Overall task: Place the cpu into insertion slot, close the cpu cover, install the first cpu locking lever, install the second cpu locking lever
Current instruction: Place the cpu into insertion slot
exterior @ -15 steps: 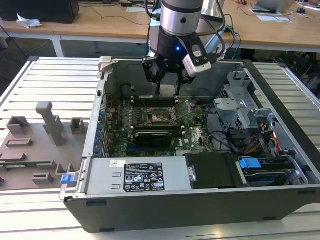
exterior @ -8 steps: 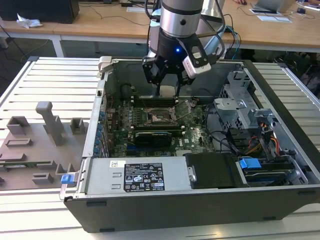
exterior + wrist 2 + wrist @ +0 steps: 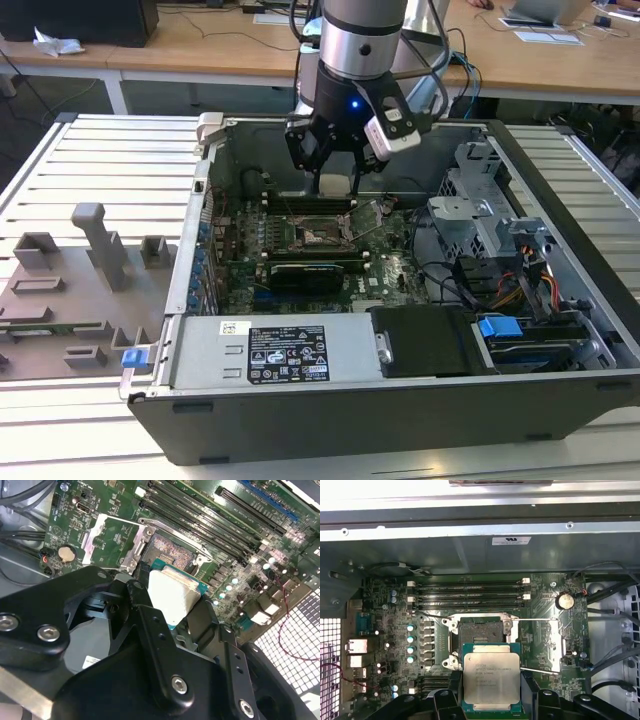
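Your black two-fingered gripper (image 3: 335,165) is hanging inside the open dark-grey metal computer case (image 3: 450,420), and its jaws are clamped on the cpu (image 3: 491,679), the small flat square chip with the silvery-grey metal top and green edging. You can see the fingers (image 3: 145,615) pinching it from opposite sides in both wrist views. The chip is up in the air, metal top facing up, just above the green motherboard (image 3: 390,605). In the first wrist view it overlaps one edge of the insertion slot (image 3: 479,632), the square black-framed socket near the long black memory slots (image 3: 470,592), whose pin field is out in the open. The cpu cover (image 3: 547,640), that thin silvery metal frame plate with the big square window, is swung open to the side of the socket. The two thin wire locking levers (image 3: 540,670) sit off the socket, at least one of them sticking out on the side away from the cover.
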